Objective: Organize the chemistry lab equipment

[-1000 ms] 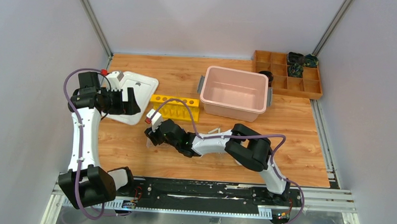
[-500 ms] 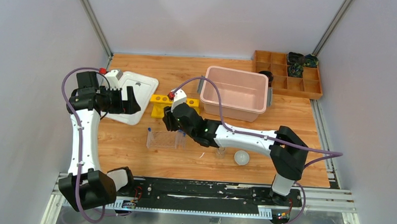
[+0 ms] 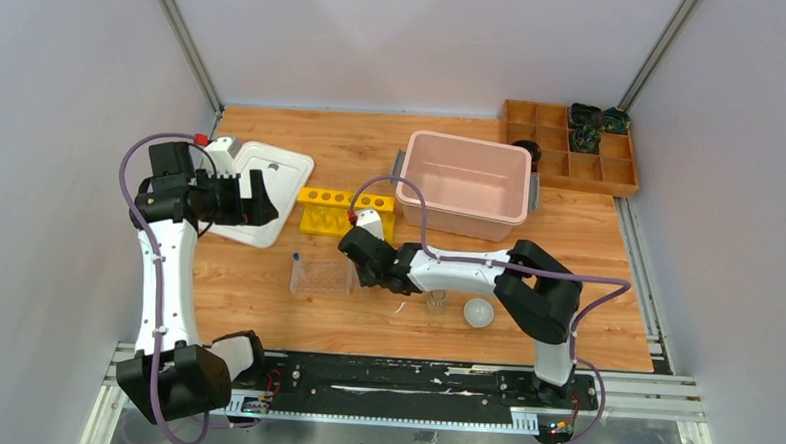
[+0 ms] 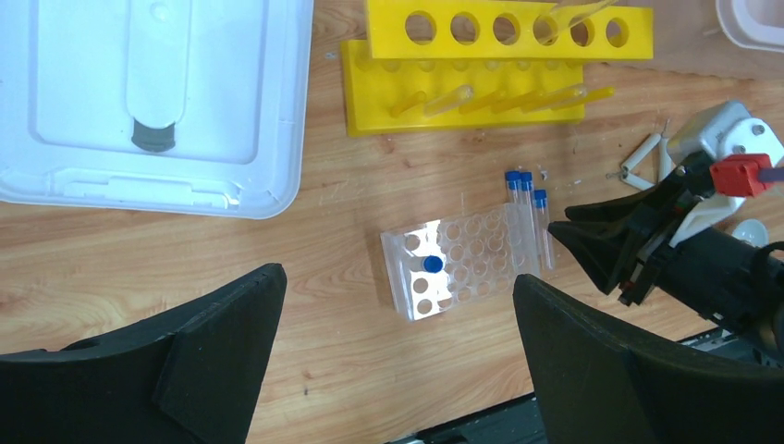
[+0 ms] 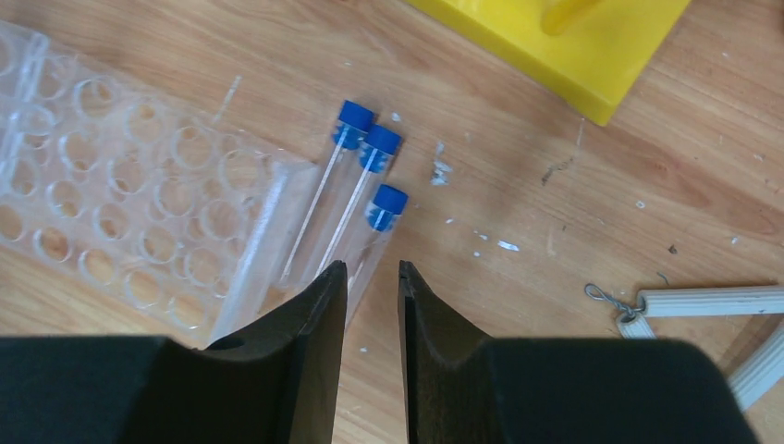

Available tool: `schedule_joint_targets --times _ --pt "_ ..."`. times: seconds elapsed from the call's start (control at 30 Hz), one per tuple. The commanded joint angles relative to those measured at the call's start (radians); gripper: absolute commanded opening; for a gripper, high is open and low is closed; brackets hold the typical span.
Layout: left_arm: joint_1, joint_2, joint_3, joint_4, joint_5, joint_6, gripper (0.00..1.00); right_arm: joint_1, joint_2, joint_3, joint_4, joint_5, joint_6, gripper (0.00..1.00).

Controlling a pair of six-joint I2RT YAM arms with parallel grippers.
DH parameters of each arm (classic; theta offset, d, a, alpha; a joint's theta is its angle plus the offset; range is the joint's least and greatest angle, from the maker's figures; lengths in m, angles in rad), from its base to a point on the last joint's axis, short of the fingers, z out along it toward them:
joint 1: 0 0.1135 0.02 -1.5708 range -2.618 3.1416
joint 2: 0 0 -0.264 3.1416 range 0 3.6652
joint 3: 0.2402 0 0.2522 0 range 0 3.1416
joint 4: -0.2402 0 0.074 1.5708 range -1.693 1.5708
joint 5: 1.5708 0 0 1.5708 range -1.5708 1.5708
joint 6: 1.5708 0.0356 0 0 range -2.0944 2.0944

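Observation:
The clear plastic tube rack lies on the wooden table, also seen in the left wrist view and the right wrist view. One blue-capped tube stands in it. Three more blue-capped tubes lie flat against its right edge. My right gripper hovers just over their lower ends, jaws a narrow gap apart, nothing between them; it also shows in the top view. My left gripper is wide open and empty, high over the white lid. A glass cup, round white dish and white triangle lie to the right.
A yellow tube rack stands just behind the clear one. The pink tub is behind and to the right, its white lid at the left. The wooden compartment tray is at the far right corner.
My right arm left the clear rack's front left, rose toward the yellow rack, then came down at the clear rack's right edge over the loose tubes. The left arm stayed still.

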Motion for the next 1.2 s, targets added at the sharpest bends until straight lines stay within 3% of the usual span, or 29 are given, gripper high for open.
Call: schedule_joint_targets --times 0.0,0.7,1.17 --pt "0.008 -0.021 0.034 -0.002 0.019 -0.003 1.0 -0.03 0.024 0.021 -0.04 0.02 0.039 0.3" --pt "0.009 -0.015 0.029 -0.003 0.038 -0.003 1.0 -0.051 -0.018 0.05 -0.077 -0.016 0.054 0.29" --pt "0.009 -0.017 0.036 -0.003 0.039 -0.002 1.0 -0.051 0.061 0.1 -0.101 -0.061 0.07 0.32"
